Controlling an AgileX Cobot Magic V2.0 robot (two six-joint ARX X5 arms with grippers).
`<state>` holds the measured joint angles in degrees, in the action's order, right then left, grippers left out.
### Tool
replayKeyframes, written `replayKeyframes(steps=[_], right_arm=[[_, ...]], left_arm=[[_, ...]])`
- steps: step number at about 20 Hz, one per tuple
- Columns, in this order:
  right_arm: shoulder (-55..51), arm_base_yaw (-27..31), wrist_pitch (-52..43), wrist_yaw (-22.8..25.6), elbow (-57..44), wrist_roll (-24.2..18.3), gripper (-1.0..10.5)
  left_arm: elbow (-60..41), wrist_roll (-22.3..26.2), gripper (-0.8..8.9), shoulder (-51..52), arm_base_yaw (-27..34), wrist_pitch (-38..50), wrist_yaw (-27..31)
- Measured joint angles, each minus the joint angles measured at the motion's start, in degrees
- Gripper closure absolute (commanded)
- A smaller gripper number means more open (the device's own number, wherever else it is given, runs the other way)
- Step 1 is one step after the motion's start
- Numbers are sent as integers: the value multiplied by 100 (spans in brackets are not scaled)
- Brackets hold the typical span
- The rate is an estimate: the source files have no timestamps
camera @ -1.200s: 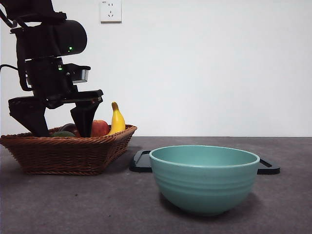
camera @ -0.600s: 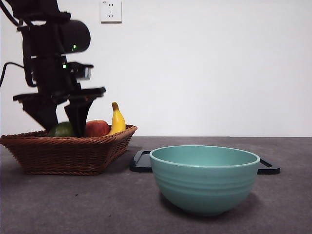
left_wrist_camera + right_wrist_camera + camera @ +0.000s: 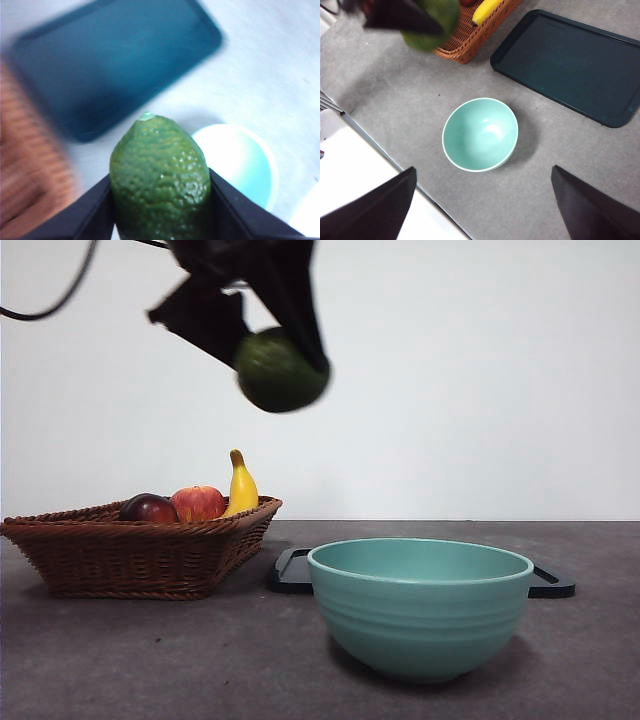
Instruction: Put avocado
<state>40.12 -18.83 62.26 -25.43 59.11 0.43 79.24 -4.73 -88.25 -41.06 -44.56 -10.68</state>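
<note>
The avocado (image 3: 282, 372), dark green with bumpy skin, hangs high in the air above the gap between basket and bowl. My left gripper (image 3: 270, 348) is shut on it, one black jaw on each side. In the left wrist view the avocado (image 3: 160, 175) fills the space between the jaws of that gripper (image 3: 161, 202). The right wrist view shows the same avocado (image 3: 432, 22) from above, near the basket. My right gripper (image 3: 483, 171) stays high over the table's near side, open and empty.
A teal bowl (image 3: 420, 605) stands in front, also seen as the bowl (image 3: 480, 134) from above. Behind it lies a dark flat tray (image 3: 290, 572). The wicker basket (image 3: 140, 552) on the left holds a banana (image 3: 240, 485), a red apple (image 3: 198, 503) and a dark red fruit (image 3: 148, 508).
The left gripper closed on the avocado in the basket, lifted it high and carried it right toward the bowl. The dark red fruit in the basket now shows.
</note>
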Motion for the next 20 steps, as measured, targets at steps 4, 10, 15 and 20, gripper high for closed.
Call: replayKeyframes(steps=[4,10,15,20], right_arm=[[0,0,0,15,0,0,514],[0,0,2,17,0,0,514],[0,0,2,17,0,0,514],[0,0,2,17,0,0,514]], left_arm=[[0,42,669,-564,-573,26,0],[0,61,669,-1357,-1093,407,2],[0,129,668,-1895,-1244,595,46],[0,173,550,-2103,-1272,673,68]])
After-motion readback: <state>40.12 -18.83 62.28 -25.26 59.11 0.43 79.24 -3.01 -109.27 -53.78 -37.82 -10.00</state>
